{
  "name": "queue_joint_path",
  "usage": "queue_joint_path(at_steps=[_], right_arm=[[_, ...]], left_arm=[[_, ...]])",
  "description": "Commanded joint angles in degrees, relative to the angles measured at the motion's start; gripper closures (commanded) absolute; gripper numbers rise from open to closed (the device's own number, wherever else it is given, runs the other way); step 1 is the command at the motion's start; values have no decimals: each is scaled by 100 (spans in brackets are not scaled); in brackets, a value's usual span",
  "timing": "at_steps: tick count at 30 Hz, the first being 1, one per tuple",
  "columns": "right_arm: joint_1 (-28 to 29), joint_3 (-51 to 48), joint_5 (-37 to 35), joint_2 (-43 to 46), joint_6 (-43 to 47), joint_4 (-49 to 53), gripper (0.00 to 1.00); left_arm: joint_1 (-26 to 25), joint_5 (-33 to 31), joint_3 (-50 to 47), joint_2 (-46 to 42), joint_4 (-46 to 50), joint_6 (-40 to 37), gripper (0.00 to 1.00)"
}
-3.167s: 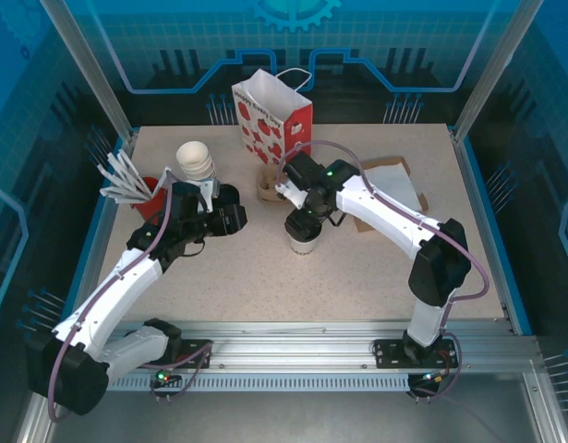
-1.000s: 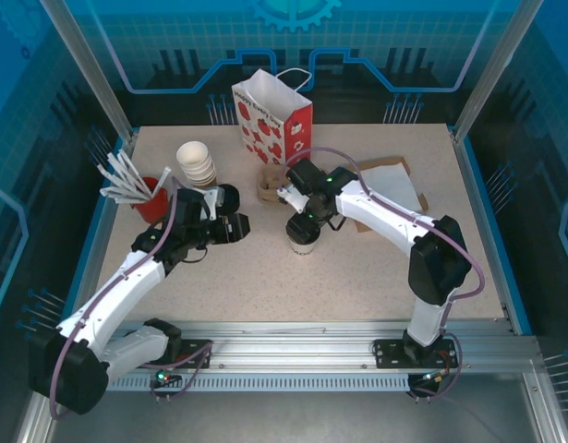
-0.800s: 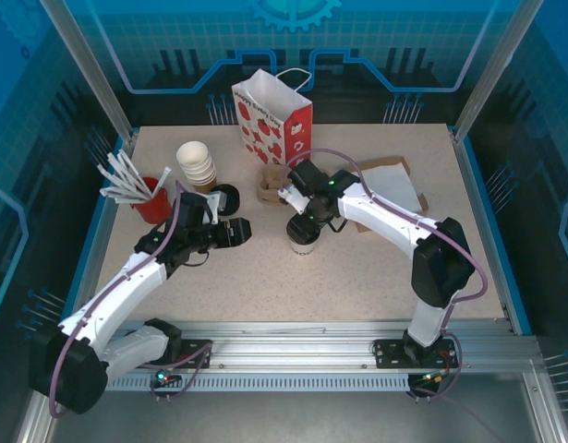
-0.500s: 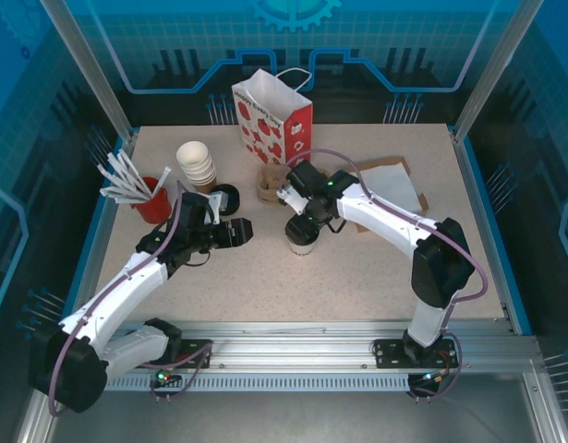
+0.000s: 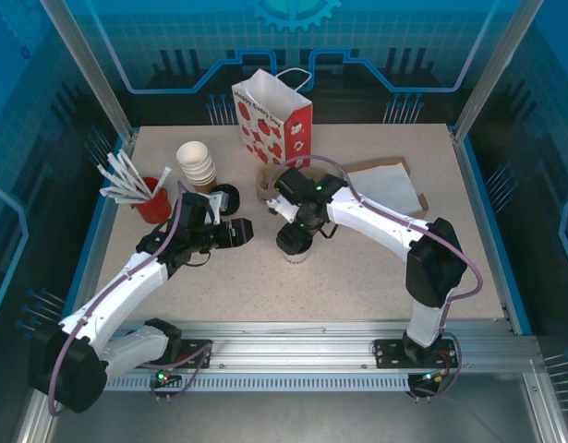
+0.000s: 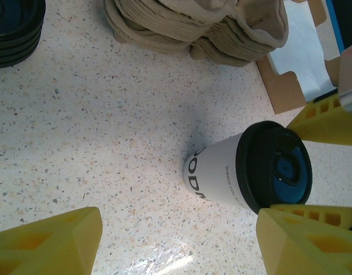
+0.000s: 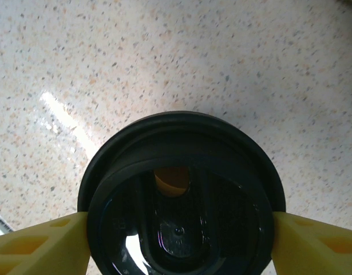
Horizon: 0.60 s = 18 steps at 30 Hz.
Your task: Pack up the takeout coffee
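From overhead, the right gripper (image 5: 297, 233) sits over the takeout coffee (image 5: 292, 249) and hides most of its lid. That arm also covers part of the cardboard cup carrier (image 5: 263, 183). In the right wrist view the lid runs off the bottom edge and the cup's wall is out of sight beneath it. I can't tell whether the yellow fingers (image 7: 38, 243) press it. In the left wrist view the stack of black lids (image 6: 15, 26) is cut off at upper left.
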State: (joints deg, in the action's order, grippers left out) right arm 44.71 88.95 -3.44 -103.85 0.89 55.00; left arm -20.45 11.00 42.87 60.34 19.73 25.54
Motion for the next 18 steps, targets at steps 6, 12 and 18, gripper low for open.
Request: queue_joint_path(at_steps=[6, 12, 18], right_arm=[[86, 339, 57, -39, 13, 533, 16], [72, 416, 43, 188, 20, 535, 14], [-638, -466, 1254, 1156, -139, -315, 12]], left_arm=[[-67, 95, 73, 83, -142, 51, 27], [-117, 129, 124, 207, -231, 94, 27], [-235, 771, 53, 509, -1002, 515, 22]])
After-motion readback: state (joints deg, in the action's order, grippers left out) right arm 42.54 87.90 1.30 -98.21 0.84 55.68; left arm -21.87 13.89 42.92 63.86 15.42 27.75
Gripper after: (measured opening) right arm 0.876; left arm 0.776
